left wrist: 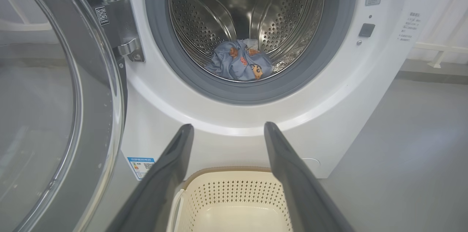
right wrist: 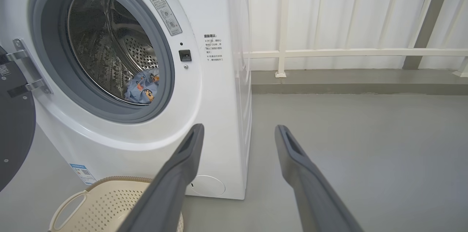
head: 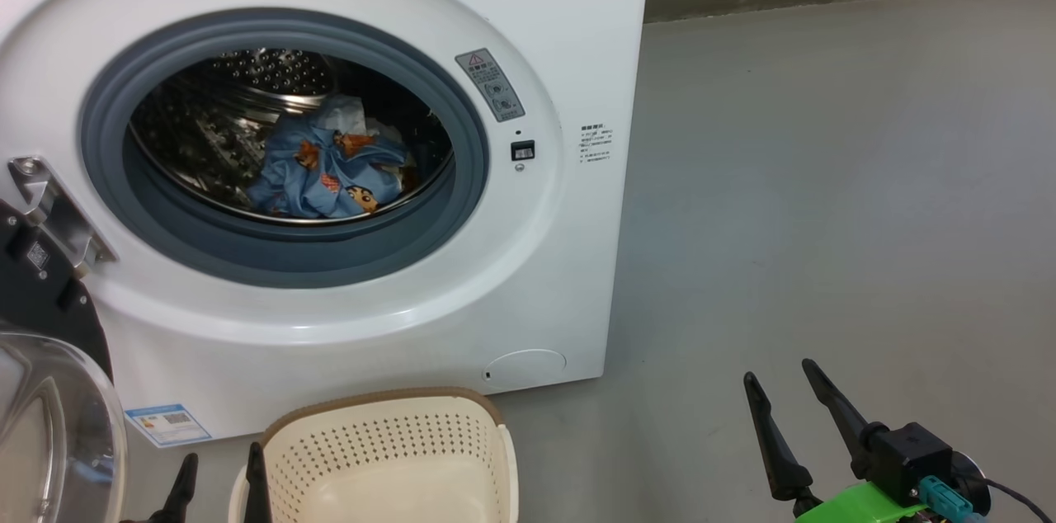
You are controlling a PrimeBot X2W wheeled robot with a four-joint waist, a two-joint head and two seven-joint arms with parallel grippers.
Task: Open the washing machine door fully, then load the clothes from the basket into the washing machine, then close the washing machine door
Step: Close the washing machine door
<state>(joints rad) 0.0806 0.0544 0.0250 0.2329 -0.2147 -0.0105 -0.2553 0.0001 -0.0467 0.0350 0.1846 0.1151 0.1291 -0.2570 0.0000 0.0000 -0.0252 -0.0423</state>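
A: Kind of place?

B: Laundry spot in a bare, utility-type room. White front-loading washing machine (head: 536,275) standing straight on a smooth grey floor (head: 825,176), with a cream perforated basket (head: 396,440) on the floor in front.

A: Home or lab?

B: Cannot tell. Behind the machine: white ribbed wall panels (right wrist: 329,12) with a white rail (right wrist: 358,52) across them, and a raised grey kerb (right wrist: 329,78) along the wall foot. On the machine front: blue energy label (head: 167,422) and grey warning sticker (head: 490,84). Plain hard finishes all round.
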